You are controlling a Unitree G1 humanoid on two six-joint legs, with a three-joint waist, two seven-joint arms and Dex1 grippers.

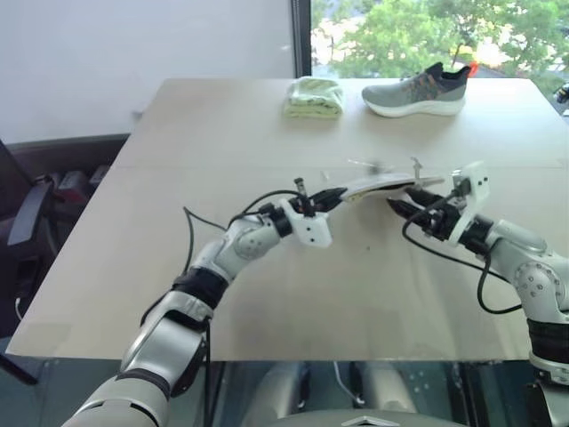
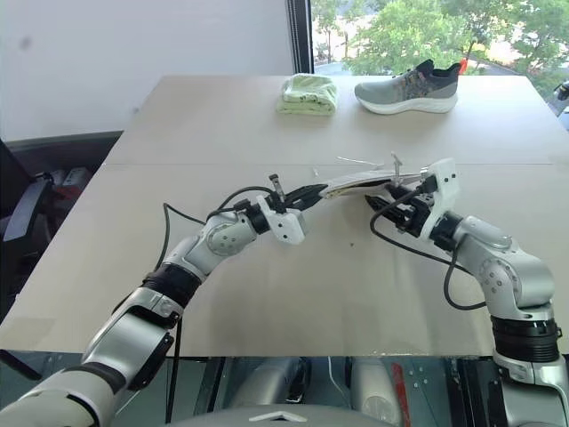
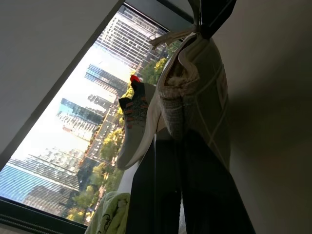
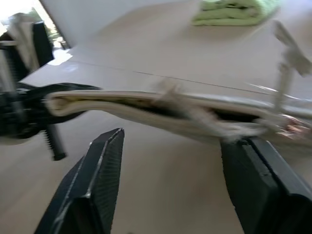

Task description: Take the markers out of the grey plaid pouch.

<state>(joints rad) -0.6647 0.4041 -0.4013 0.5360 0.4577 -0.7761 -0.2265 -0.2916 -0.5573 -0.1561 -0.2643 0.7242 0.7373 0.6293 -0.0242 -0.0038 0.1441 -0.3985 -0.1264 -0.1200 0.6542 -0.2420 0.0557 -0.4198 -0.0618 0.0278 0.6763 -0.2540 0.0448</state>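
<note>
The grey plaid pouch (image 1: 382,185) hangs flat and nearly level a little above the table (image 1: 267,294), its pale cord sticking up at its right end. My left gripper (image 1: 333,197) is shut on the pouch's left end; the left wrist view shows the pouch (image 3: 204,83) pinched right above that gripper's fingers (image 3: 195,161). My right gripper (image 1: 400,206) is open just below the pouch's right end. In the right wrist view its two fingers stand wide apart under the pouch (image 4: 146,105), holding nothing. The markers are hidden.
A folded light-green cloth (image 1: 314,96) and a grey shoe (image 1: 416,91) lie at the table's far edge by the window. A dark chair (image 1: 27,222) stands off the table's left side. A seam crosses the tabletop behind the pouch.
</note>
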